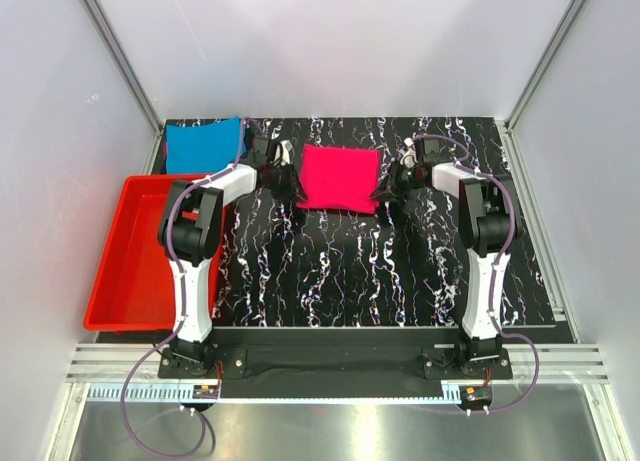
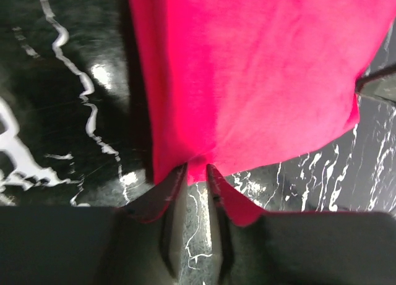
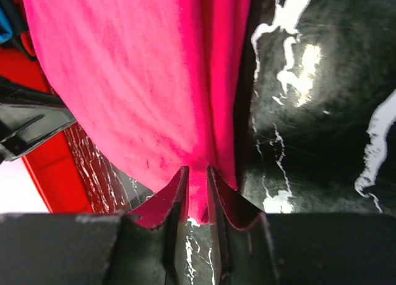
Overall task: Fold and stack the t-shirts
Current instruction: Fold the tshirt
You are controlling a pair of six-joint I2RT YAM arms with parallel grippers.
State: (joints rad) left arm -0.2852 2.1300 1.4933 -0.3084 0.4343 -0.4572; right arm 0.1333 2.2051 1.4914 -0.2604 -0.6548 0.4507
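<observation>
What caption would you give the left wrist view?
Left pincer is slightly open at an edge of the magenta t-shirt over the black marbled table.

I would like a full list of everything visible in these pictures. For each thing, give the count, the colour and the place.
pink shirt: 1, magenta-pink, far middle of the table, lying as a flat square
blue shirt: 1, turquoise, far left corner of the table, just beyond the tray
tray: 1, red, left side of the table, beside the left arm
table: 1, black with white veins, under all the things
walls: pale grey, at the left, back and right
left gripper: 1, black, slightly open at the left edge of the pink shirt
right gripper: 1, black, opening at the right edge of the pink shirt
</observation>
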